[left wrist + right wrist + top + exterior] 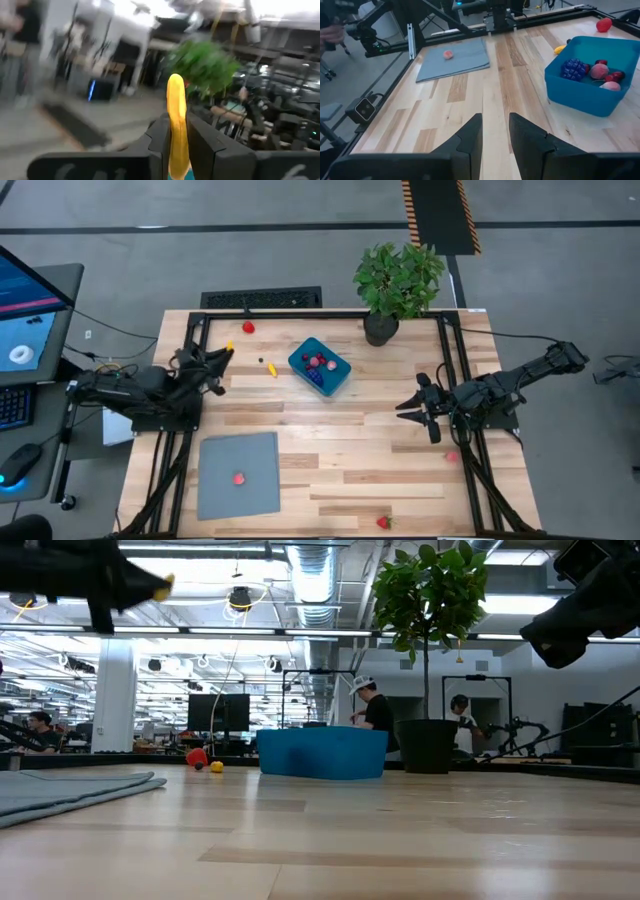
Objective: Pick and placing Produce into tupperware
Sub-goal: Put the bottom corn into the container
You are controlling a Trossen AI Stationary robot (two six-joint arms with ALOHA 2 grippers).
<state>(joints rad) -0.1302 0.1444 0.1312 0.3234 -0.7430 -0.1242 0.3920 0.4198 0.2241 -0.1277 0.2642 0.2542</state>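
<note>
Two hands hang above the counter (400,470). The left hand (226,352) grips a yellow produce piece (176,125); the right hand (408,406) is released, empty, over the right side of the counter

Overhead camera: looks straight down on the whole light wooden slatted table (340,440). Low camera: at tabletop level, faces across the boards toward the room. Both wrist cameras ride close behind their fingers. Overhead, low and right wrist views share the teal-blue rounded plastic container (320,366) (322,753) (590,82).
</note>
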